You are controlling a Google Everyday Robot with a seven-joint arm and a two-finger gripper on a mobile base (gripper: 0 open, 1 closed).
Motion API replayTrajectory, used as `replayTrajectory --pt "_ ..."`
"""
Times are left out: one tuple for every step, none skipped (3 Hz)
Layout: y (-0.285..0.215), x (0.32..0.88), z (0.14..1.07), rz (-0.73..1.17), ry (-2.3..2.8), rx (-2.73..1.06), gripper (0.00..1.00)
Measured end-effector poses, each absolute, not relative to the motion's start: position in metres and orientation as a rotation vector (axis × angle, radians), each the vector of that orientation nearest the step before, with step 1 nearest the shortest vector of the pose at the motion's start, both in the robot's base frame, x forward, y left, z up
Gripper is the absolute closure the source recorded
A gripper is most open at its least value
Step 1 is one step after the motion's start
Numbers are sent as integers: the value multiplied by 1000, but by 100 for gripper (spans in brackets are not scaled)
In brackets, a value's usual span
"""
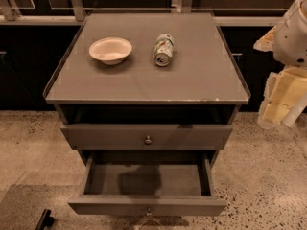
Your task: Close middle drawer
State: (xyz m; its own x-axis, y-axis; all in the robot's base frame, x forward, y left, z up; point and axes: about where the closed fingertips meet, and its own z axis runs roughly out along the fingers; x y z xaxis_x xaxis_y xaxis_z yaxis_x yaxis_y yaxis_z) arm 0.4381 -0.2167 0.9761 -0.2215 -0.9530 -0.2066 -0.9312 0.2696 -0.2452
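Hand far right; middle drawer open; one bowl.

On the surface a bowl is set left of a can. Beneath, the middle drawer is found standing out before the upper drawer — the tool is held right of the surface, apart.
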Motion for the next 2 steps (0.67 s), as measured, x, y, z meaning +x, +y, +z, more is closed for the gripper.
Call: replayTrajectory --pt "-217 438 976 -98 2232 -1725 0" --pt "-217 435 973 -79 2215 -1705 0"
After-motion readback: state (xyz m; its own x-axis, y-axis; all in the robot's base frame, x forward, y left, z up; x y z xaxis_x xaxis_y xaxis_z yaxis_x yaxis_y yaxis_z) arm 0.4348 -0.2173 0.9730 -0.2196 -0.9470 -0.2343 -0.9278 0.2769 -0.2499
